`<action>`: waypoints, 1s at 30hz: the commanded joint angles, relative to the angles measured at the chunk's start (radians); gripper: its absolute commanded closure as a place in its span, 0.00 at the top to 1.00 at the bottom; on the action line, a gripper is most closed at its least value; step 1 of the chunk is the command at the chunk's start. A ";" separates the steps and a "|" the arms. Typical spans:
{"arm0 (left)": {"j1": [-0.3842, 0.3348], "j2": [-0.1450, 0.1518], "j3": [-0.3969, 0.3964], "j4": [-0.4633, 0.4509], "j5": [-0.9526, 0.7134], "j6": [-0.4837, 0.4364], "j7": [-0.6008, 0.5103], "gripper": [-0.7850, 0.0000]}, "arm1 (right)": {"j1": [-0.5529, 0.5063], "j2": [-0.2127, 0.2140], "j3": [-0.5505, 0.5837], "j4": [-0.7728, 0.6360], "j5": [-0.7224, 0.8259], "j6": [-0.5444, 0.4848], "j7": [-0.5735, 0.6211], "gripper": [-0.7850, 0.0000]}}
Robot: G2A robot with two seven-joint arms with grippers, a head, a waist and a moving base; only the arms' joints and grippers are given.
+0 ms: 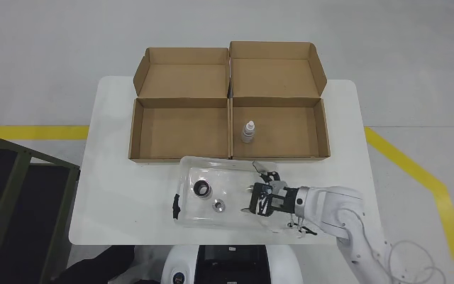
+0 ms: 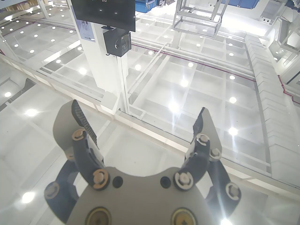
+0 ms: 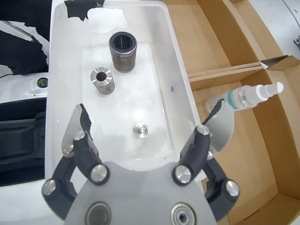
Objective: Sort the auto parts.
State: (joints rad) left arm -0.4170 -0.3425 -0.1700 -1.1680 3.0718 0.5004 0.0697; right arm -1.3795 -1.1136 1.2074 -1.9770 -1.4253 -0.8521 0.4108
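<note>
Over the right end of the clear tray (image 3: 178, 54), the right gripper (image 3: 150, 108) hangs with its jaws spread wide and nothing between them. One finger is above the tray's floor, the other by the rim on the side toward the boxes. Just ahead of the fingers a small shiny part (image 3: 140, 129) lies on the tray floor. Farther along stand a short metal cylinder (image 3: 102, 80) with a dark hole in its top and, near it, a taller dark bearing sleeve (image 3: 123, 52), both upright. Black tape (image 3: 79, 6) sticks to the tray's far end. Beyond the tray's long side, two open cardboard boxes sit touching each other on the white table (image 1: 113, 177). The right box (image 1: 291, 128) holds an upright spray bottle (image 1: 247, 130); the left box (image 1: 181, 131) lies beside it. The left gripper (image 2: 138, 107) points up at the ceiling, jaws apart, holding nothing.
</note>
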 commanded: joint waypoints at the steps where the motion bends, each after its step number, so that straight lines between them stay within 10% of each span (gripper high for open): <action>1: 0.000 0.000 0.000 0.000 0.000 0.000 0.000 1.00 | 0.004 0.000 -0.007 0.011 0.002 0.002 0.002 1.00; 30: 0.000 0.000 0.000 0.000 0.000 0.000 0.000 1.00 | 0.053 0.008 -0.098 0.021 -0.077 0.039 0.169 0.87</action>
State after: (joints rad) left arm -0.4170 -0.3425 -0.1700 -1.1680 3.0718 0.5004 0.0697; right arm -1.3278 -1.1061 1.1112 -1.9534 -1.5015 -0.8132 0.5725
